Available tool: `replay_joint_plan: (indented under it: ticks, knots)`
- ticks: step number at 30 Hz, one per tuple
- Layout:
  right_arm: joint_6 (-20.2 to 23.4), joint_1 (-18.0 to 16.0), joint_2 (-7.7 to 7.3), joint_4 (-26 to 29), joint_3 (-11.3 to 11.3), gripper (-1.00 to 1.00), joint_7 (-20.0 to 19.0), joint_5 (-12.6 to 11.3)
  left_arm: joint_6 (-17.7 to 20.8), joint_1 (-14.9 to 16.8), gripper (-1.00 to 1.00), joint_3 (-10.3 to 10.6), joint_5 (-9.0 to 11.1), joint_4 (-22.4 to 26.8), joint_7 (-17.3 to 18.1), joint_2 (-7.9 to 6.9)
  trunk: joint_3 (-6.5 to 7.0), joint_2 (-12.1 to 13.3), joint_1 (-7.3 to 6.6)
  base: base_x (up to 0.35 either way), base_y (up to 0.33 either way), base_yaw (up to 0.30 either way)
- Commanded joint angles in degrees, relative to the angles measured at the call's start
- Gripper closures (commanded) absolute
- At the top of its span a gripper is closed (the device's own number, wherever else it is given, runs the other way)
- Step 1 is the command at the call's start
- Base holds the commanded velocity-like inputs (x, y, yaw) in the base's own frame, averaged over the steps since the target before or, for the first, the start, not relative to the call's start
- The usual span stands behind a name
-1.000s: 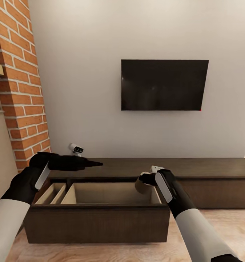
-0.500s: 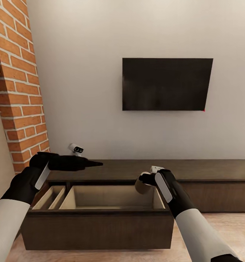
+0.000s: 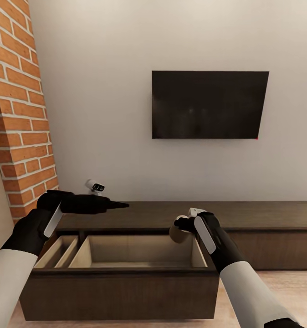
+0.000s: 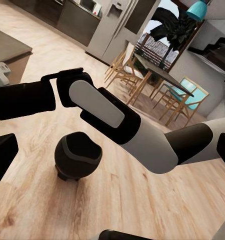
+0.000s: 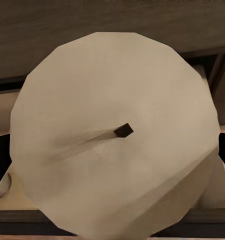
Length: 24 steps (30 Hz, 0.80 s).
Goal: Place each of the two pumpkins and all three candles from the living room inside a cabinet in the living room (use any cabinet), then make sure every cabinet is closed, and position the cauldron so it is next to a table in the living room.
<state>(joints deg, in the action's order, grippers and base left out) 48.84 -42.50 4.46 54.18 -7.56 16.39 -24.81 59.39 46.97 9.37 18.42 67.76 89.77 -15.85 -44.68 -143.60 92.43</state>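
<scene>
Holding a cream candle (image 3: 177, 232) in the right gripper (image 3: 184, 226), fingers clamped on its sides, wick end (image 5: 123, 130) facing the wrist camera. Poised just above the right rear corner of the open drawer (image 3: 140, 250) of the cabinet (image 3: 263, 218), pale interior showing below.

Risk, as a judgement: letting go from here could drop the candle on the drawer's right wall or rear edge, since it hangs near that corner rather than over the middle; could then tip, roll out onto the floor or jam the drawer when shut. Better shifted inward and lowered before release.

Right forearm reaching forward and inward, wrist bent so the candle lies tilted toward the left. Left arm raised at the drawer's left end, left gripper (image 3: 117, 205) level and pointing right over the cabinet top, carrying nothing; cannot tell how far apart its fingers stand.

Cauldron (image 4: 77, 156) standing on the wood floor in the left wrist view
</scene>
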Motion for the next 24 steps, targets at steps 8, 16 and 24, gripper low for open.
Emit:
replay_joint_plan:
  ticks: [8, 16, 24]
  knots:
    - [0.1, 0.0, -0.04, 0.0, -0.1, 1.00, 0.6, -0.6, 0.6, 0.0, -1.00, 0.1, 0.0, 0.0, 0.2, -0.05, -0.07, 0.0, -0.01, 0.045, -0.001, 0.000]
    - [0.1, 0.0, -0.06, 0.0, -0.1, 1.00, 0.6, -0.6, 0.6, 0.0, -1.00, 0.1, 0.1, 0.0, 0.2, -0.05, -0.51, -0.1, 0.04, 0.005, 0.000, 0.000]
    - [0.1, 0.0, -0.07, -0.1, -0.1, 1.00, 0.6, -0.5, 0.6, 0.0, -1.00, 0.1, 0.1, 0.1, 0.2, -0.05, -2.29, -0.2, 0.25, 0.000, 0.000, 0.000]
